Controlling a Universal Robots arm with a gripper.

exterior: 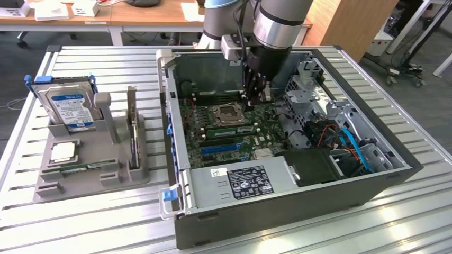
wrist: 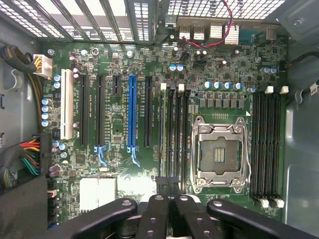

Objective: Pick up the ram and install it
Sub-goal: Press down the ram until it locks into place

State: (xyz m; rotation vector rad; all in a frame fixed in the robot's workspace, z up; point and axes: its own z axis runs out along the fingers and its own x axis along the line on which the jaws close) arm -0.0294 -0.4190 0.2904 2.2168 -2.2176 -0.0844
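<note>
My gripper [exterior: 255, 100] hangs inside the open computer case [exterior: 395, 174], low over the motherboard [exterior: 233, 143] beside the CPU socket [exterior: 227, 112]. In the wrist view the two black fingers [wrist: 162, 191] are pressed together with nothing visible between them, so the gripper [wrist: 168, 185] is shut. They stand over one end of the memory slots next to the socket [wrist: 218, 152]. One ram [wrist: 163, 129] stands edge-on in the outermost of those slots, showing as a green strip [exterior: 229, 129] in the exterior view. A second ram [exterior: 78, 168] stands on its long edge in the grey holder [exterior: 50, 185] outside the case.
The holder at the exterior view's left also carries a silver hard drive [exterior: 69, 108], an upright dark expansion card [exterior: 132, 127] and a square chip [exterior: 63, 152]. A drive cage [exterior: 310, 95], cables [exterior: 353, 145] and a power supply [exterior: 240, 182] crowd the case.
</note>
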